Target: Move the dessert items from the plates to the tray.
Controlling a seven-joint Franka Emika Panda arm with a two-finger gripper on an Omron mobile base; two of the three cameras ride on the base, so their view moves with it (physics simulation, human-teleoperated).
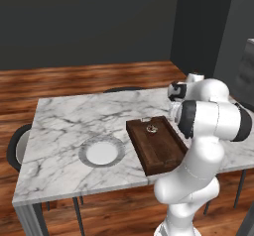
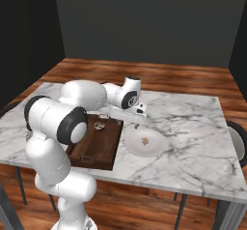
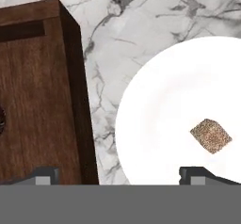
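The tan cookie-like piece [image 3: 211, 135] lies on a white plate [image 3: 155, 100], also seen as a small speck [image 2: 144, 140] on the plate [image 2: 157, 147] in the right base view. My gripper [image 3: 121, 178] is open, its tips wide apart with nothing between them. It hangs [image 2: 136, 123] over the gap between this plate and the dark wooden tray [image 3: 42, 100]. The cupcake [image 2: 99, 125] sits in the tray [image 2: 108, 144] near its far end, and shows there in the left base view too [image 1: 151, 128]. A second grey-rimmed plate [image 1: 85, 155] lies bare left of the tray [image 1: 163, 153].
The marble table [image 1: 64, 121] stands on a wooden floor. A chair [image 1: 17, 146] is tucked in at its left end, another chair [image 2: 236, 142] at the right end. My own arm [image 1: 208, 121] blocks the table's right part in the left base view.
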